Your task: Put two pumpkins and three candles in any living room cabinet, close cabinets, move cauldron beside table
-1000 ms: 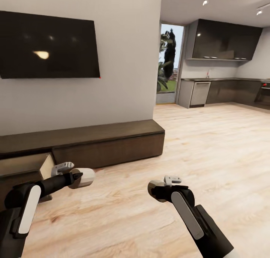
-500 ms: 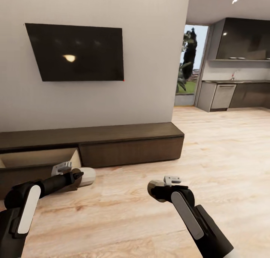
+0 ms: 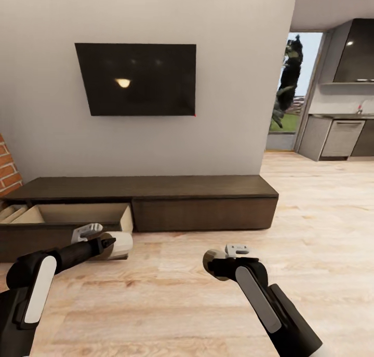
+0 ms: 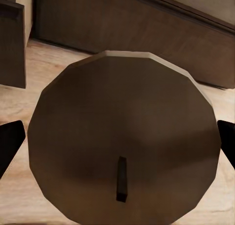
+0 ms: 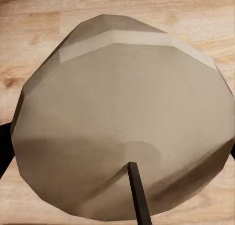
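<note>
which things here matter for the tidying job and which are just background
Job:
- left candle, held in the left gripper
- right candle, held in the right gripper
- cabinet with its open drawer

Background:
- TV
- brick column
- kitchen units
- doorway plant

Pale candle [image 5: 122, 117] (dark wick showing) w/ light wood floor [image 5: 34, 19] behind.

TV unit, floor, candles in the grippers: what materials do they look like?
TV unit: dark-brown wood, matte, faint grain; open drawer lined pale beige.
Floor: light wood planks, knots, slight sheen.
Candles: probably wax, smooth cream faceted cylinders with dark wicks.
</note>
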### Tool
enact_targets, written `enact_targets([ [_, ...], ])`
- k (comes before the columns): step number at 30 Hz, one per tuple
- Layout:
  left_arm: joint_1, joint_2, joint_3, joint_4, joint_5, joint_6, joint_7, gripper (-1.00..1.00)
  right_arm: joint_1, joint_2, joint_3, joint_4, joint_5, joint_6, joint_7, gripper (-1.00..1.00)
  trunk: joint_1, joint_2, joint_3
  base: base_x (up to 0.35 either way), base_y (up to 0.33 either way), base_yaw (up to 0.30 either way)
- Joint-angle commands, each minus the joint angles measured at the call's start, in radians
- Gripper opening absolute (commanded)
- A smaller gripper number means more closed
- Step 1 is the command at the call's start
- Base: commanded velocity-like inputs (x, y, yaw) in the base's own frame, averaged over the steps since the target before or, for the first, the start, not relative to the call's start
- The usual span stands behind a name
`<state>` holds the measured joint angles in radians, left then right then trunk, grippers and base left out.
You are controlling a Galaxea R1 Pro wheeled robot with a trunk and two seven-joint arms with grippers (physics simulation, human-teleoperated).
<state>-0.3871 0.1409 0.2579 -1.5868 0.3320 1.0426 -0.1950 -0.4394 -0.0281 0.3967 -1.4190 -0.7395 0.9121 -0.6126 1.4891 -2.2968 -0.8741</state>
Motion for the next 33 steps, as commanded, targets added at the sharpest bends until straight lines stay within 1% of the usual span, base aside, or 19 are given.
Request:
enact_targets([
  [1, -0.001, -0.001, 0.001, -0.001, -0.002, 0.005, -0.012, -1.0, -0.001, -0.001, 0.004, -0.001, -0.01, 0.001, -0.011, -1.0, -0.004, 0.007, 0.002, 0.0, 0.0, 0.106],
  [25, -0.001, 0.0, 0.001, 0.001, -0.004, 0.005, -0.012, -1.0, -0.001, -0.001, 0.008, -0.001, -0.009, 0.001, -0.01, -1.0, -0.096, 0.175, 0.077, 0.0, 0.0, 0.011],
  [30, -0.002, 0.006, 0.0, 0.001, -0.006, 0.005, -0.009, -1.0, -0.001, -0.001, 0.007, -0.001, -0.009, 0.0, -0.01, -1.0, -0.115, 0.21, 0.093, 0.0, 0.0, 0.0],
  [33, -0.016, 0.01, -0.001, 0.008, -0.012, 0.005, -0.002, -1.0, -0.001, -0.002, 0.005, -0.001, -0.011, -0.001, -0.01, -1.0, -0.127, 0.231, 0.102, 0.0, 0.0, 0.0],
])
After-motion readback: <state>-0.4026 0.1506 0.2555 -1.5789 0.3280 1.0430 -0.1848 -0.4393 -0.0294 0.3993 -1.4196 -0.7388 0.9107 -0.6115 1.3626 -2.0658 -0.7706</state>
